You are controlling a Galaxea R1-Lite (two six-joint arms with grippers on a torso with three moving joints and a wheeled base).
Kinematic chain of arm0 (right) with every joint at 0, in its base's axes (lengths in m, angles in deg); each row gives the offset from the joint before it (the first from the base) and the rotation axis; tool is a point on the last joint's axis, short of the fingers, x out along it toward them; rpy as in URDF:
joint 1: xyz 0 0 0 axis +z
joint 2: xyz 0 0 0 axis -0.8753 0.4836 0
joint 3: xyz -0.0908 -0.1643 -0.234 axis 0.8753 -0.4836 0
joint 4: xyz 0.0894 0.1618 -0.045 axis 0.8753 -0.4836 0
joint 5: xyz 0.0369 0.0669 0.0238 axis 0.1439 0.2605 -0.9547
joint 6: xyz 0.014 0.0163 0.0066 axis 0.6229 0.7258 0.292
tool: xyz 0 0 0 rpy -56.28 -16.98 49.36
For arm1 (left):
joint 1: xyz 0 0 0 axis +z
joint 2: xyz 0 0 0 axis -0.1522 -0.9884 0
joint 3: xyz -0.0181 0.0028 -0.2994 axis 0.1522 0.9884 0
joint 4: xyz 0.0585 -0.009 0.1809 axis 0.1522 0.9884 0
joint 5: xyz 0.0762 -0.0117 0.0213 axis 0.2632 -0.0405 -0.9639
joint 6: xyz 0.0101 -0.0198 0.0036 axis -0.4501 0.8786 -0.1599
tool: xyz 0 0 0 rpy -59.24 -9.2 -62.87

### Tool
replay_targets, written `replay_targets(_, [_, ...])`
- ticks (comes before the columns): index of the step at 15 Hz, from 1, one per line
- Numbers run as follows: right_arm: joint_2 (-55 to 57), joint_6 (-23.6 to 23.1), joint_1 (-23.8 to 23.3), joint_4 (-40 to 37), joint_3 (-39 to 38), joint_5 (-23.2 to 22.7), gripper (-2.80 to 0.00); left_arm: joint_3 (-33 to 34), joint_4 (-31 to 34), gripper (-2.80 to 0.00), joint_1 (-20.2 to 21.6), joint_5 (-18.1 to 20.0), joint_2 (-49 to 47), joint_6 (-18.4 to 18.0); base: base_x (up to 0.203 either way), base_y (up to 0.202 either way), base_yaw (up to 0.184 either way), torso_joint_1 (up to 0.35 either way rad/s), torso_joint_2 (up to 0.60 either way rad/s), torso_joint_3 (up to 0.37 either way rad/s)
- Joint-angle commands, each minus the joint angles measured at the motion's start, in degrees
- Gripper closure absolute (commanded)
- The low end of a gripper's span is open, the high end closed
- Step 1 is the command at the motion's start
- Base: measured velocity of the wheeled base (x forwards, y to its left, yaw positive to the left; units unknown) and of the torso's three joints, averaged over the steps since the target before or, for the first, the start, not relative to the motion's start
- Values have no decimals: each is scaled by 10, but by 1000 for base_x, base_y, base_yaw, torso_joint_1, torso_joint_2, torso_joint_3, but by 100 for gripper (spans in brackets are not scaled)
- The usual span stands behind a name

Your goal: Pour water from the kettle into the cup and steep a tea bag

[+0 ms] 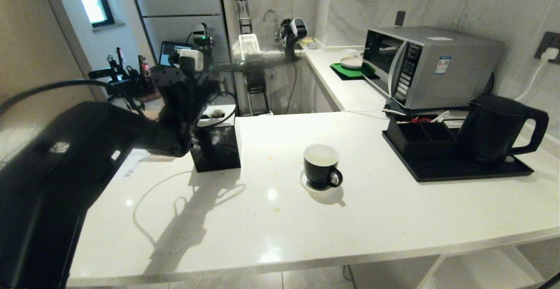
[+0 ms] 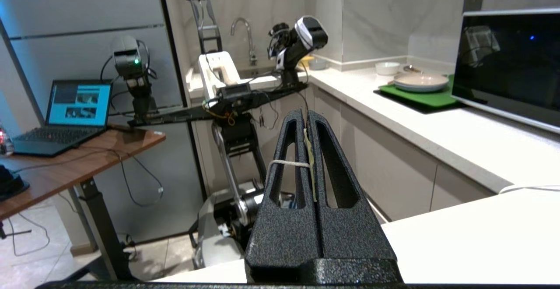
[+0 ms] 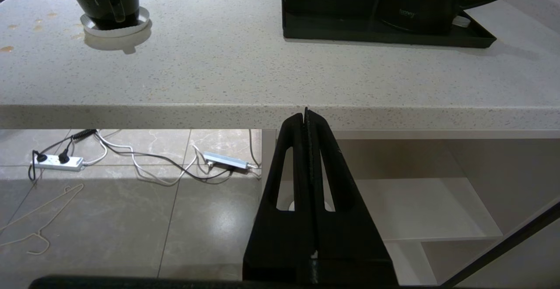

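Bench (image 1: pixel 271 219): the white stone top carries everything within my reach, with the working space in the middle.
Kettle (image 1: pixel 492 131): it stands upright on a black tray (image 1: pixel 472 173) at the far right, handle turned outward, which I judge leaves it easy for my right arm to take.
Left arm: I hold it raised at the bench's left end, beside a glossy black box (image 1: pixel 216 146).
Cup (image 1: pixel 321 166): it sits upright on a white coaster near the middle, well apart from the kettle, its white inside facing up, ready to be filled.
Left pincer (image 2: pixel 306 122): pressed shut on a thin pale string (image 2: pixel 286 163), with a pale strip caught between the jaws; the sachet itself is out of sight.
Right pincer (image 3: pixel 305 118): closed on nothing, parked just off the bench's front edge, above its top, idle.
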Motion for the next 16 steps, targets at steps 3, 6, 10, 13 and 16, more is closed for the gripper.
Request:
replay_targets(3, [1,0,0,0,0,0,0,3,-5,0,0,0,-12,-1,0,0,0,0,0,0])
replay_targets(6, [1,0,0,0,0,0,0,4,-7,0,0,0,-17,0,0,0,0,0,0,0])
replay_targets(10, [1,0,0,0,0,0,0,4,-7,0,5,-1,-14,0,0,0,0,0,0,0])
replay_targets(13, [1,0,0,1,0,0,0,4,-8,0,10,-1,-13,0,0,0,0,0,0,0])
replay_targets(16, [1,0,0,0,0,0,0,19,-12,0,14,-1,-13,-1,0,0,0,0,0,0])
